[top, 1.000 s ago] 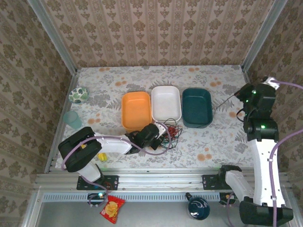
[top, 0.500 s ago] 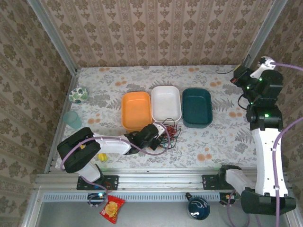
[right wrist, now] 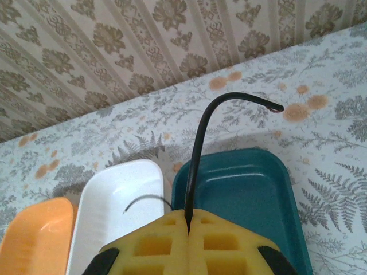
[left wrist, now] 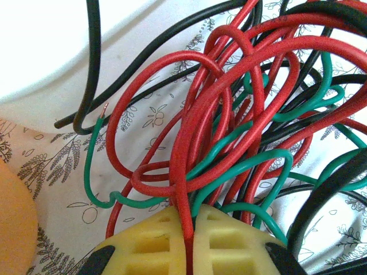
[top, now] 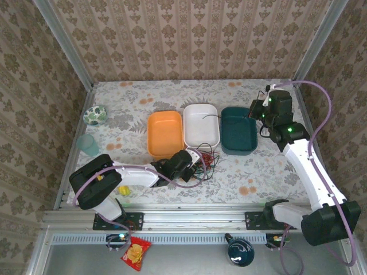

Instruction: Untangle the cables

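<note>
Floral table (top: 132, 97), left tool (left wrist: 189, 229) low gripping red cable (left wrist: 182, 172), right tool (right wrist: 188, 220) outstretched

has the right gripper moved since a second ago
Yes: the right gripper, shut on a thin black cable, swung left from well right of the dark teal plastic tray to its right rim.

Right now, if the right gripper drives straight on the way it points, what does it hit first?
Most likely the teal tray: the right gripper, jaws shut on the black cable, aims down into it. Depth is unclear, so treat that as a guess.
</note>
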You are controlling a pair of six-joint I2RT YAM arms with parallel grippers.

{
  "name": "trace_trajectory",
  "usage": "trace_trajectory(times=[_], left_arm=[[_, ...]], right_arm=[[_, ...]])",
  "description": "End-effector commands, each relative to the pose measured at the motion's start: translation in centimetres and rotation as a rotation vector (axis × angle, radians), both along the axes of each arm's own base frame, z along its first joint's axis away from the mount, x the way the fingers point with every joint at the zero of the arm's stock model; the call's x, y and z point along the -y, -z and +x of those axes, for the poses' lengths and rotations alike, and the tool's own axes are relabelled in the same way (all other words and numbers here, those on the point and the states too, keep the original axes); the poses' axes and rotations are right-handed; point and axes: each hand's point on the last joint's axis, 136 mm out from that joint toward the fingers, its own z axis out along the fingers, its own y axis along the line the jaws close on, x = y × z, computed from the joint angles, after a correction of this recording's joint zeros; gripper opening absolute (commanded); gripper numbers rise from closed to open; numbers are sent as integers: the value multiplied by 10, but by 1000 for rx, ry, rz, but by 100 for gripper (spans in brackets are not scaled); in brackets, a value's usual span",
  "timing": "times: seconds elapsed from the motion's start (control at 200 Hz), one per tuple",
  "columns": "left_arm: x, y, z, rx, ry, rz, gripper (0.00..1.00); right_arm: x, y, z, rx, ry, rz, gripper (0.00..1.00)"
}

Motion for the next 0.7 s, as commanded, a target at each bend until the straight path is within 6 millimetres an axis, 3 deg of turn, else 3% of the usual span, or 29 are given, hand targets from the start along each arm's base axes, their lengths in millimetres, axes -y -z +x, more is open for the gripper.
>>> trace_trajectory(times=[0.0, 0.255, 0.355, 0.52, 0.695], left_arm=[[-45, 47, -20, -102, -18, 228, 0], [-37, 49, -18, -100, 2, 235, 0], [-35, 50, -17, -101, 10, 237, 0], [-32, 52, -16, -99, 18, 238, 0], [-30, 51, -15, -94, 22, 233, 0]], right_arm=[[8, -15, -1, 53, 54, -12, 0], [64, -36, -27, 112, 317, -139, 0], [76, -36, -35, 114, 361, -140, 0], [70, -15, -39, 57, 322, -132, 0], [34, 32, -31, -75, 159, -31, 0]])
